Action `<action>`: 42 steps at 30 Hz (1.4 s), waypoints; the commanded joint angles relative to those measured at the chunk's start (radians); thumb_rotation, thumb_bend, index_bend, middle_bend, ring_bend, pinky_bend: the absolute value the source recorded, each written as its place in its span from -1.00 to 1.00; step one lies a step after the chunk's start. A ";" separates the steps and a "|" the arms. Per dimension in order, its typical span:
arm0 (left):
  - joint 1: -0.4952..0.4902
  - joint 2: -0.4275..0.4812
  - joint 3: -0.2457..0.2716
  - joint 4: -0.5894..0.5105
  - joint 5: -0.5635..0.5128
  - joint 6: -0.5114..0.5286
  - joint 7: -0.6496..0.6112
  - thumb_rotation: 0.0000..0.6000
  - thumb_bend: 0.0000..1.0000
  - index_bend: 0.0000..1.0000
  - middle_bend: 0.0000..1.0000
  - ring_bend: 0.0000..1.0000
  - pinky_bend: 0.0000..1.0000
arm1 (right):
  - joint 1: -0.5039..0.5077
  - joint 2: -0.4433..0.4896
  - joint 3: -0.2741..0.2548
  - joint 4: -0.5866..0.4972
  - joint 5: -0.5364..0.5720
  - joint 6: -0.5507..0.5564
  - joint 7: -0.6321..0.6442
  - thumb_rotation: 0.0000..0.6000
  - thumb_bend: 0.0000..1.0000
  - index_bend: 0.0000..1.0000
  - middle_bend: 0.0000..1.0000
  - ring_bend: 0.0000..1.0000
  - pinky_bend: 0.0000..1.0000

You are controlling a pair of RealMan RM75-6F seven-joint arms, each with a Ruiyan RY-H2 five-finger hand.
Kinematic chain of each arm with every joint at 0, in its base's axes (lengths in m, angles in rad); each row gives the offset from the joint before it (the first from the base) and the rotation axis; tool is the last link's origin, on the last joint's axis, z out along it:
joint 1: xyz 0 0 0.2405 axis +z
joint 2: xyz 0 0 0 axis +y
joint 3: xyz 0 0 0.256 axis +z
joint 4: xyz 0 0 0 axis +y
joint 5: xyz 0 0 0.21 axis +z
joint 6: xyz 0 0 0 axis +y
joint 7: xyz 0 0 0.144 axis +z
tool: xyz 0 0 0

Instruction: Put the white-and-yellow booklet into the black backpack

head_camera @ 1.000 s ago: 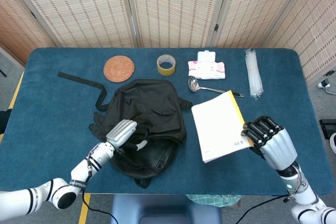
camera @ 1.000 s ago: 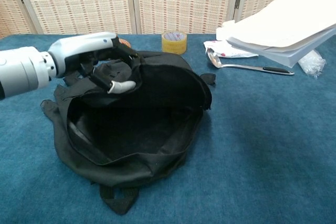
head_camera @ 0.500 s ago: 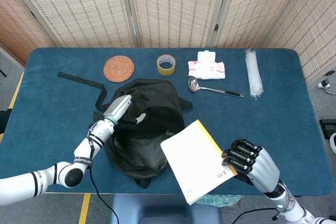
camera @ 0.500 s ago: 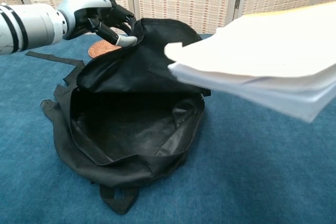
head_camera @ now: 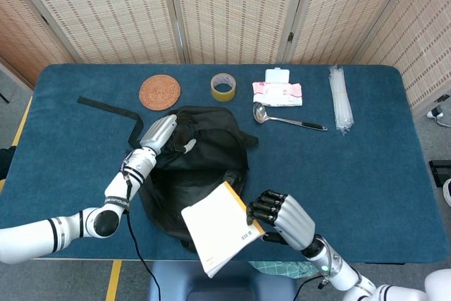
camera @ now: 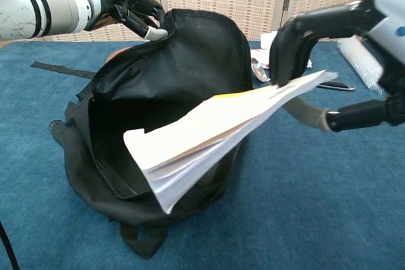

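One black fabric backpack (head_camera: 197, 167) lies mid-table, mouth toward the near edge. Left hand (head_camera: 161, 134) pinches the upper flap of the backpack, fingers closed on the fabric, lifting it so the opening gapes in the chest view (camera: 158, 124). Right hand (head_camera: 282, 216) grips one white-and-yellow booklet (head_camera: 218, 236) by its yellow spine edge, fingers curled over it; booklet is tilted, its free corner at the backpack's mouth (camera: 190, 150), not inside. Behind the backpack: one round woven coaster (head_camera: 159, 92), one roll of tan tape (head_camera: 223, 87), one pink-and-white packet (head_camera: 277, 90), one metal ladle with black handle (head_camera: 285, 118), one bundle of clear straws (head_camera: 340, 98). One loose black strap (head_camera: 109, 109) lies left of the backpack.
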 commanded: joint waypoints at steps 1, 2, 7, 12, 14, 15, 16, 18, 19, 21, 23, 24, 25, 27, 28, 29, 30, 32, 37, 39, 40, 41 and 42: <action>-0.003 0.003 0.002 0.000 -0.006 -0.001 -0.001 1.00 -0.05 0.19 -0.35 -0.44 -0.91 | 0.035 -0.078 0.030 0.066 0.053 -0.065 0.021 1.00 -0.15 0.73 0.12 0.10 0.04; -0.003 0.004 0.003 -0.001 -0.007 -0.002 -0.001 1.00 -0.05 0.19 -0.35 -0.44 -0.91 | 0.041 -0.096 0.037 0.087 0.063 -0.077 0.021 1.00 -0.15 0.73 0.12 0.10 0.04; -0.002 0.010 0.001 -0.005 -0.012 -0.009 -0.017 1.00 -0.04 0.19 -0.35 -0.44 -0.91 | 0.080 -0.215 0.078 0.235 0.110 -0.121 0.031 1.00 -0.15 0.73 0.12 0.10 0.04; 0.005 0.025 -0.002 -0.017 -0.010 -0.017 -0.039 1.00 -0.05 0.19 -0.35 -0.45 -0.91 | 0.117 -0.333 0.113 0.419 0.161 -0.155 0.059 1.00 -0.15 0.73 0.12 0.10 0.05; 0.009 0.033 -0.002 -0.023 -0.008 -0.018 -0.047 1.00 -0.05 0.19 -0.35 -0.45 -0.91 | 0.131 -0.375 0.122 0.500 0.164 -0.144 0.057 1.00 -0.15 0.73 0.12 0.10 0.05; 0.011 0.036 -0.002 -0.026 -0.006 -0.018 -0.050 1.00 -0.05 0.19 -0.35 -0.45 -0.91 | 0.136 -0.390 0.122 0.531 0.164 -0.138 0.057 1.00 -0.15 0.73 0.12 0.10 0.05; 0.012 0.039 -0.002 -0.029 -0.004 -0.018 -0.053 1.00 -0.05 0.19 -0.35 -0.45 -0.91 | 0.140 -0.404 0.121 0.561 0.164 -0.133 0.059 1.00 -0.15 0.73 0.12 0.10 0.05; 0.017 0.046 -0.002 -0.035 0.000 -0.018 -0.059 1.00 -0.05 0.19 -0.35 -0.45 -0.91 | 0.151 -0.431 0.115 0.624 0.163 -0.130 0.051 1.00 -0.15 0.73 0.12 0.11 0.05; 0.018 0.050 -0.001 -0.039 0.002 -0.018 -0.061 1.00 -0.05 0.19 -0.35 -0.45 -0.91 | 0.155 -0.441 0.112 0.647 0.163 -0.130 0.046 1.00 -0.15 0.74 0.13 0.11 0.05; 0.021 0.056 0.000 -0.045 0.007 -0.016 -0.065 1.00 -0.05 0.19 -0.35 -0.45 -0.91 | 0.163 -0.463 0.107 0.698 0.164 -0.130 0.018 1.00 -0.15 0.74 0.13 0.11 0.05; 0.025 0.062 0.001 -0.053 0.013 -0.015 -0.069 1.00 -0.05 0.19 -0.35 -0.45 -0.92 | 0.173 -0.483 0.107 0.742 0.169 -0.130 -0.009 1.00 -0.15 0.74 0.13 0.11 0.05; 0.026 0.065 0.001 -0.057 0.015 -0.015 -0.071 1.00 -0.05 0.19 -0.35 -0.45 -0.92 | 0.179 -0.491 0.108 0.759 0.171 -0.133 -0.022 1.00 -0.15 0.74 0.13 0.11 0.05; 0.027 0.068 0.002 -0.061 0.017 -0.015 -0.073 1.00 -0.05 0.19 -0.35 -0.45 -0.92 | 0.185 -0.499 0.108 0.774 0.174 -0.136 -0.034 1.00 -0.15 0.74 0.13 0.11 0.05; 0.029 0.073 0.003 -0.068 0.022 -0.014 -0.075 1.00 -0.05 0.19 -0.35 -0.46 -0.92 | 0.202 -0.516 0.112 0.806 0.180 -0.143 -0.068 1.00 -0.15 0.74 0.13 0.11 0.05; 0.029 0.074 0.003 -0.072 0.024 -0.013 -0.076 1.00 -0.05 0.19 -0.35 -0.46 -0.92 | 0.210 -0.524 0.114 0.819 0.183 -0.146 -0.084 1.00 -0.15 0.74 0.13 0.11 0.05; 0.030 0.077 0.005 -0.077 0.028 -0.011 -0.076 1.00 -0.05 0.19 -0.35 -0.46 -0.92 | 0.221 -0.532 0.115 0.836 0.185 -0.149 -0.104 1.00 -0.15 0.74 0.13 0.12 0.05; 0.031 0.078 0.006 -0.081 0.030 -0.010 -0.077 1.00 -0.05 0.19 -0.35 -0.46 -0.92 | 0.229 -0.539 0.117 0.846 0.188 -0.152 -0.119 1.00 -0.15 0.75 0.13 0.12 0.05; 0.032 0.081 0.008 -0.088 0.034 -0.009 -0.077 1.00 -0.05 0.19 -0.35 -0.46 -0.92 | 0.247 -0.553 0.118 0.867 0.193 -0.162 -0.150 1.00 -0.15 0.75 0.13 0.12 0.05; 0.031 0.086 0.012 -0.100 0.040 -0.007 -0.078 1.00 -0.05 0.19 -0.35 -0.46 -0.92 | 0.290 -0.583 0.118 0.901 0.204 -0.190 -0.216 1.00 -0.15 0.76 0.13 0.14 0.05; 0.032 0.089 0.014 -0.105 0.042 -0.007 -0.079 1.00 -0.05 0.18 -0.35 -0.46 -0.92 | 0.308 -0.586 0.116 0.902 0.209 -0.209 -0.245 1.00 -0.15 0.76 0.13 0.14 0.05; 0.032 0.090 0.014 -0.106 0.043 -0.007 -0.081 1.00 -0.05 0.18 -0.35 -0.46 -0.92 | 0.314 -0.586 0.115 0.899 0.213 -0.218 -0.258 1.00 -0.15 0.76 0.13 0.14 0.05; 0.033 0.089 0.013 -0.106 0.043 -0.008 -0.086 1.00 -0.05 0.18 -0.35 -0.46 -0.92 | 0.322 -0.586 0.115 0.895 0.218 -0.229 -0.276 1.00 -0.15 0.76 0.13 0.13 0.05; 0.034 0.090 0.014 -0.105 0.041 -0.009 -0.089 1.00 -0.05 0.18 -0.35 -0.46 -0.92 | 0.327 -0.586 0.116 0.893 0.223 -0.235 -0.290 1.00 -0.15 0.76 0.13 0.13 0.05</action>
